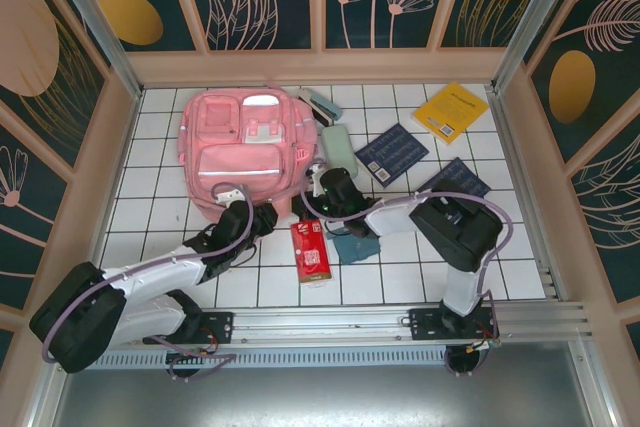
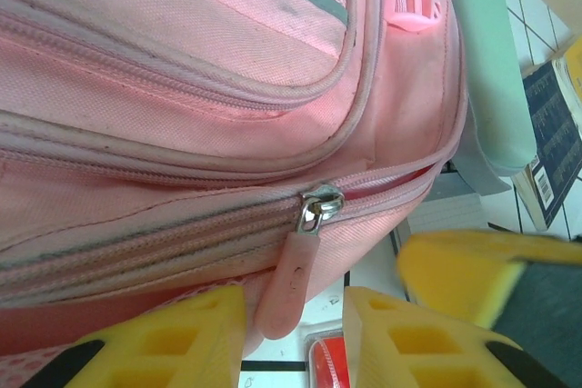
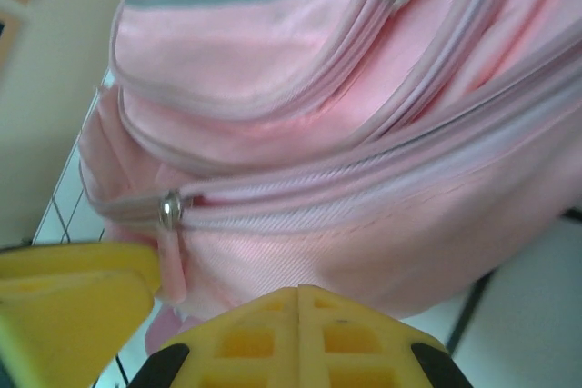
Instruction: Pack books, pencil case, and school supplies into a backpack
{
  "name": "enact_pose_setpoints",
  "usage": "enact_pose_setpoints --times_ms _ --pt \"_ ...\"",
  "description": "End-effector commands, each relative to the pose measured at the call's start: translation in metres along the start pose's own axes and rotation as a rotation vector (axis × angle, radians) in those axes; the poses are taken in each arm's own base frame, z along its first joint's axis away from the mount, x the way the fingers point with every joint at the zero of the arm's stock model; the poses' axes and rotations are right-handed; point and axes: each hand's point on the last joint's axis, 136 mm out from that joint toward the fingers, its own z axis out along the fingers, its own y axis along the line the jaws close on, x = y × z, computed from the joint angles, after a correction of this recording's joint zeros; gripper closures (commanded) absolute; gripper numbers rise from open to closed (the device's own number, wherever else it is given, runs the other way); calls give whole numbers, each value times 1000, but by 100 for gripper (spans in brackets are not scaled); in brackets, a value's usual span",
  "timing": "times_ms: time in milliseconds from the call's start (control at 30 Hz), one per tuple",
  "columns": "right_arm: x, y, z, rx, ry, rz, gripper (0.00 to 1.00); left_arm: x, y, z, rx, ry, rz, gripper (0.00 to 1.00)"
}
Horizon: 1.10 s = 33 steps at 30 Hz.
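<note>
The pink backpack (image 1: 240, 142) lies flat at the back left, its main zip slightly parted beside the slider (image 2: 320, 204). My left gripper (image 2: 293, 333) is open at the pack's near edge (image 1: 266, 218). The pink zipper pull (image 2: 289, 279) hangs between its fingers, touching neither. My right gripper (image 3: 298, 302) is shut, its tips just off the pack's side fabric (image 1: 318, 185). The mint pencil case (image 1: 340, 147) lies beside the pack. A yellow book (image 1: 452, 110) and two navy books (image 1: 391, 153) (image 1: 455, 180) lie to the right. The red packet (image 1: 311, 250), the teal square (image 1: 355, 247) and the stapler (image 1: 320, 105) are on the table.
The white tiled table (image 1: 160, 207) is boxed in by wooden walls on three sides, with a metal rail (image 1: 400, 322) at the near edge. The two arms meet close together at the backpack's near right corner. Open tiles lie left of the pack and at the front right.
</note>
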Motion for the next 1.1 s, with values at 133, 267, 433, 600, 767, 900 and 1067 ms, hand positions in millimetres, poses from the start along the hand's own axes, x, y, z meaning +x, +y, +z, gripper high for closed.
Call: enact_pose_setpoints --times_ms 133,267,433,600,767,900,1067 --pt "-40 0 -38 48 -151 -20 100 -2 -9 8 -6 27 37 66" --pt "-39 2 -39 36 -148 -18 100 0 -6 14 -34 34 43 66" --pt "-40 5 -40 25 -149 -18 100 4 5 24 -112 54 55 68" --pt "-41 7 -41 20 -153 -20 100 5 20 28 -184 49 51 68" --pt "-39 9 -39 13 -147 -21 100 0 30 31 -263 33 59 67" --pt "-39 9 -39 12 -145 -20 100 1 36 38 -328 48 82 67" --pt "-38 9 -39 15 -145 -19 100 5 45 43 -382 69 104 79"
